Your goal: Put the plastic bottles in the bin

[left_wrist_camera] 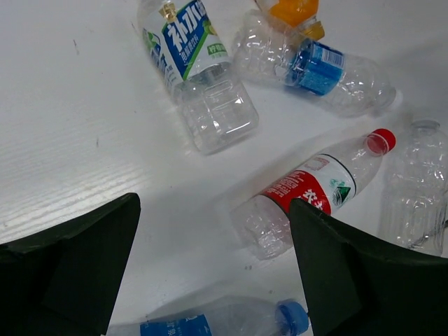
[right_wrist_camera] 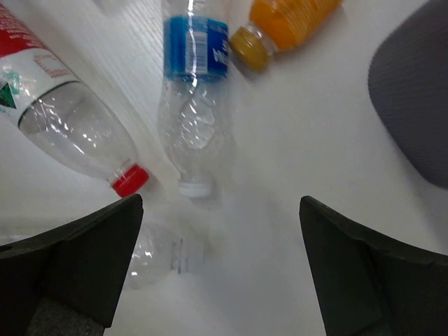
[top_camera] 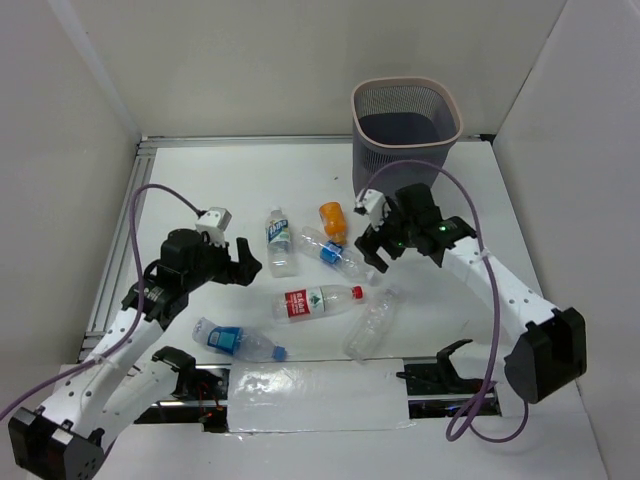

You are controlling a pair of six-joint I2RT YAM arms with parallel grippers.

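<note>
Between white walls (top_camera: 60, 120), white table (top_camera: 200, 180), bin (top_camera: 400, 160)

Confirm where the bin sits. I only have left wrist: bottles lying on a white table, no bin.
Observer: The tall grey-purple mesh bin stands upright at the far edge of the table, right of centre.
Operator: Anything in it?
Observer: The top view shows no bottle inside its mouth, though the bottom is dark.
Operator: Right arm?
Observer: The right pincer hangs open and holds nothing, close to the white-capped end of the clear crushed plastic bottle with the blue label.
</note>
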